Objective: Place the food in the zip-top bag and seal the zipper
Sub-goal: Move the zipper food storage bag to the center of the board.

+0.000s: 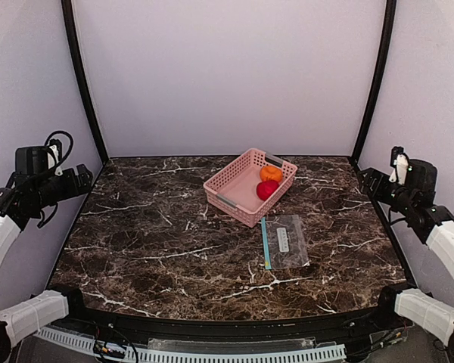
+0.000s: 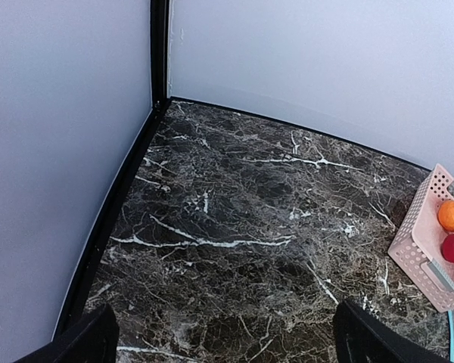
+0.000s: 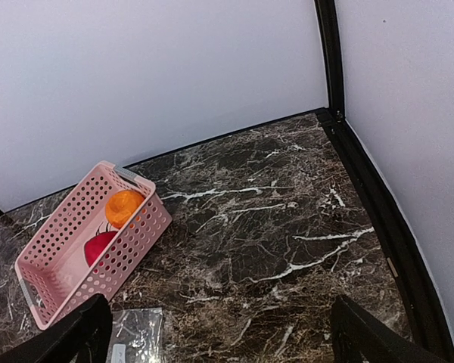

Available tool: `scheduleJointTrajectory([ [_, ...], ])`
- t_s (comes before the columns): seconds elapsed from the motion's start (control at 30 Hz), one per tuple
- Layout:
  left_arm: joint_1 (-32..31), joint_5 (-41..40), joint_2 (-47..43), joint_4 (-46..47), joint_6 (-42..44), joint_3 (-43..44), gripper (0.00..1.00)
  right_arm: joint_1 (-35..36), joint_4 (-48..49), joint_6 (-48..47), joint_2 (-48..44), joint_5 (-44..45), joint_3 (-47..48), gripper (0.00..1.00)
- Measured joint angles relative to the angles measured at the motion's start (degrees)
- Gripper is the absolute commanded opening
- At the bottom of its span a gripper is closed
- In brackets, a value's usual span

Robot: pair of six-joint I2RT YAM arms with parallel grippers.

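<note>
Food numbers two pieces: one orange food (image 1: pixel 271 173) and one red food (image 1: pixel 267 189), lying just beside each other in the right-hand end of a single pink slotted basket (image 1: pixel 225 175). The orange one is farther from the arms and the red one nearer. The basket sits skewed at the far middle of the dark marbled desk (image 1: pixel 159 242).

One zip-top bag (image 1: pixel 289 243) lies flat on the desk just beside the basket's near corner, toward the right arm's side, with nothing in it. Its one teal-blue zipper (image 1: pixel 265 243) runs along the bag's left edge, and one small white label (image 1: pixel 283 240) shows near the middle. Whether the zipper is pressed closed cannot be told.

Two arms stand drawn back at the desk's sides, well apart from basket and bag. The left tool (image 2: pixel 225 321) has its two fingers spread wide and grips nothing, with bare desk between them. The right tool (image 3: pixel 219 310) is likewise spread wide and unloaded, and its wrist view takes in the basket and a corner of the bag.
</note>
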Motion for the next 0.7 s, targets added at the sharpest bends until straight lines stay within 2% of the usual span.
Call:
scheduleJointTrajectory([
  [0.2, 0.0, 1.9, 1.6, -0.2, 3.0, 0.0, 1.0, 0.0, -2.0, -1.3, 0.3, -3.0, 1.0, 0.98],
  [0.43, -0.2, 9.0, 8.1, 0.7, 5.3, 0.5, 1.0, 1.0, -4.5, -2.9, 2.3, -8.1, 3.7, 0.89],
  [0.57, -3.5, 12.0, 16.6, 1.0, 6.3, 5.7, 1.0, 7.1, -6.5, -2.9, 7.4, -7.2, 7.5, 0.87],
  [0.7, -9.0, 14.3, 22.2, 5.2, 6.8, 10.7, 1.0, 16.3, -7.2, -1.4, 13.7, -4.3, 10.3, 0.84],
])
